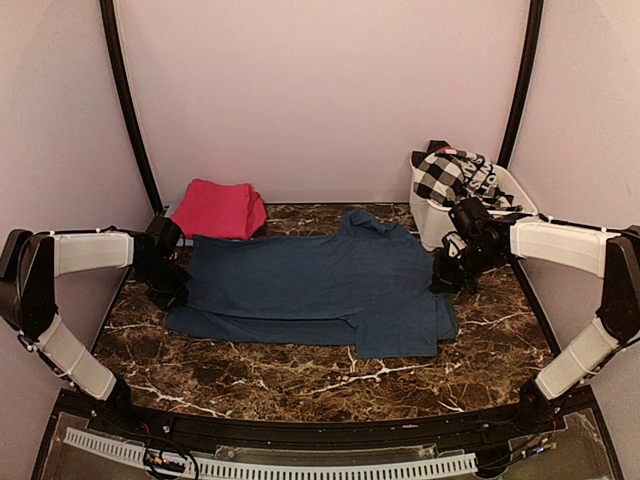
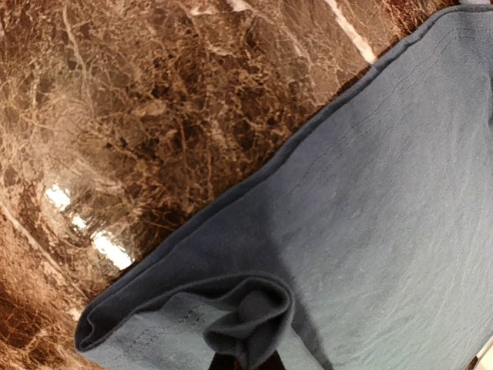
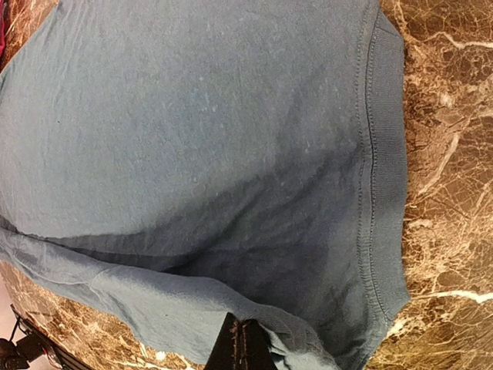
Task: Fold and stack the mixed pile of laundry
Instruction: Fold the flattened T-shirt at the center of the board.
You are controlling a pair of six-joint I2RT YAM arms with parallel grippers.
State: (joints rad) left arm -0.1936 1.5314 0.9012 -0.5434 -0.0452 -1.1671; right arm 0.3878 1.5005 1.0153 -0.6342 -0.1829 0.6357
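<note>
A large navy-blue garment [image 1: 320, 285] lies spread flat across the marble table, its near edge folded over. My left gripper [image 1: 165, 282] is at its left end, shut on a bunched fold of the navy cloth [image 2: 254, 308]; the dark gripper shows at the edge of the fabric. At the garment's right end, my right gripper [image 1: 447, 275] is shut, its tips [image 3: 245, 330] pinched at a raised fold of the navy cloth [image 3: 231, 154]. A folded magenta-pink cloth [image 1: 217, 208] rests at the back left. A black-and-white checked garment [image 1: 452, 175] is heaped in the tub.
A white plastic tub [image 1: 432, 222] stands at the back right, just behind my right gripper. Pale walls close the table on three sides. Bare marble [image 1: 300, 375] runs along the front of the navy garment.
</note>
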